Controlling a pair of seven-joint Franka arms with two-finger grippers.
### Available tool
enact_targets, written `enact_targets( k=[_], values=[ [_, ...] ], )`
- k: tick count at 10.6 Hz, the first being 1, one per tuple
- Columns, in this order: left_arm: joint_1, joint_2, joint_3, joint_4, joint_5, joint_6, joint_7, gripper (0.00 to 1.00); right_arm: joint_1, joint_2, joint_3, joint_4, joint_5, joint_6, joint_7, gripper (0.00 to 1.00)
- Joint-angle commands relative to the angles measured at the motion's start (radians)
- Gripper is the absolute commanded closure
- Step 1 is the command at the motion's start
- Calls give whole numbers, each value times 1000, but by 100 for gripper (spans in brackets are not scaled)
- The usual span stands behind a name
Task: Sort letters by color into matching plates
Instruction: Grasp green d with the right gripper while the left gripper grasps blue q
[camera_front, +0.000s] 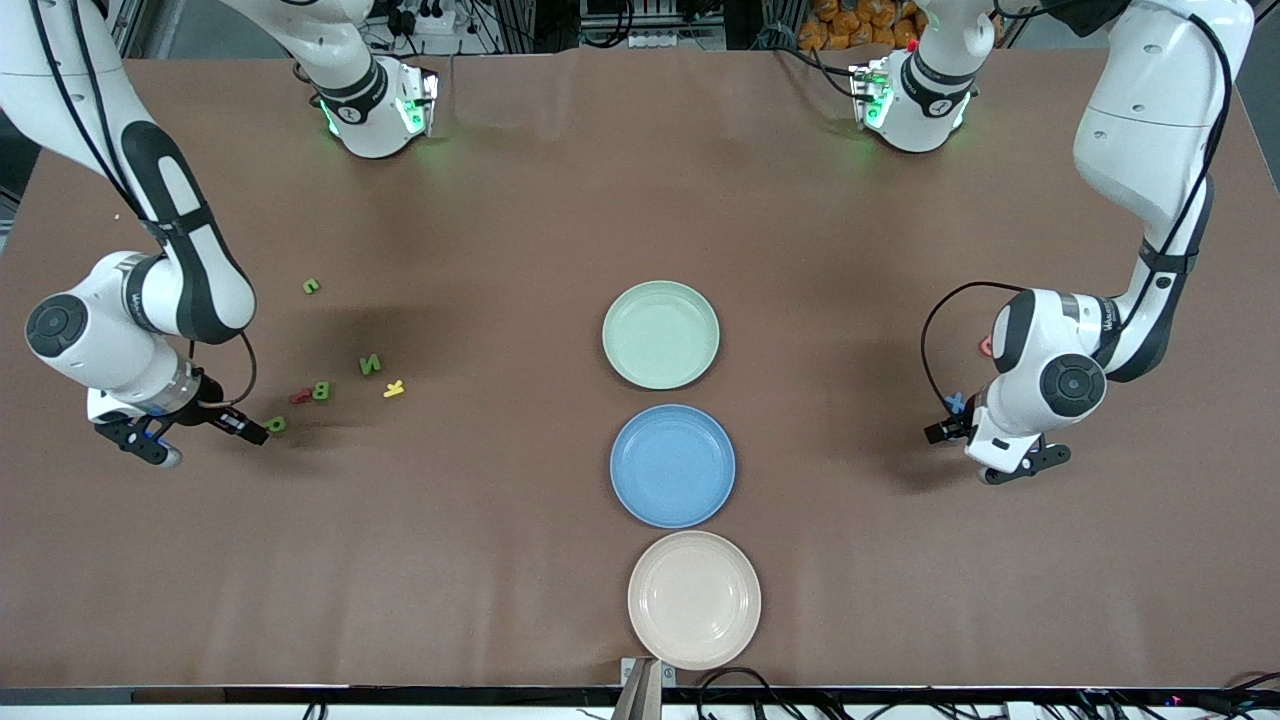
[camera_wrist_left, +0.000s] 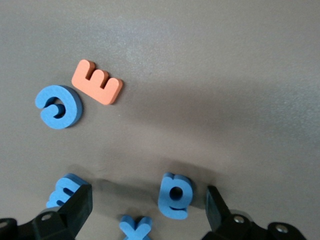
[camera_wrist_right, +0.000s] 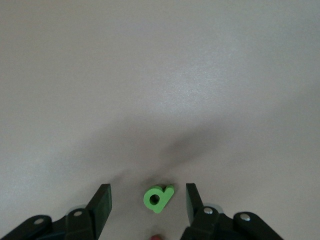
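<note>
step: first pick, no letter in any plate yet; right arm going for a green piece, left arm poised over the blue group
right gripper (camera_wrist_right: 147, 206): low above the table, jaws partly parted, hovering over the green "a" letter (camera_wrist_right: 159, 198); gap visible on both sides, nothing gripped yet
left gripper (camera_wrist_left: 147, 212): jaws fully spread, empty, hovering over the blue letters; moving slowly
landmark: green plate (camera_front: 661, 334), mid table
green letters: 4, all toward the right arm's end from the green plate; the "a" (camera_front: 276, 424) at the right jaws, green B (camera_front: 321, 390), green N (camera_front: 370, 364), 1 more green piece (camera_front: 311, 286) farther from the front camera than the plate's center
blue letters: toward the left arm's end from the green plate; wrist view shows blue G (camera_wrist_left: 59, 106), blue m (camera_wrist_left: 64, 190), blue x (camera_wrist_left: 135, 229), blue "a"-like piece (camera_wrist_left: 175, 195) between the left jaws' tips
non-task pieces: yellow K (camera_front: 394, 389), red piece (camera_front: 299, 397) beside green B, orange E (camera_wrist_left: 97, 82) touching or just beside blue G
blue plate (camera_front: 672, 465): nearer the front camera than the green plate, empty
beige plate (camera_front: 694, 599): nearest the front camera, empty, not used
next move: judged, right jaws need to pinch the "a" on its flat sides, lift, carry over to the green plate, release
risk: small piece, could twist or slip out while pinching
writing: only the letter shapes; small mark on the left arm's wrist, not readable
</note>
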Motion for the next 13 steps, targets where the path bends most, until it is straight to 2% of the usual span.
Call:
enact_targets(
  k=[1, 4, 7, 13],
  values=[
    [-28, 46, -3, 58, 33, 5, -85, 0, -3, 10, -31, 45, 136, -80, 47, 33],
    [-38, 55, -3, 69, 30, 7, -106, 0, -3, 25, -55, 54, 221, -102, 53, 35],
    [-30, 52, -4, 77, 19, 12, -104, 0, 14, 45, -53, 69, 219, -102, 164, 38],
    [-21, 41, -21, 56, -27, 48, -104, 0, 36, 94, -55, 70, 203, -91, 168, 41]
  ],
)
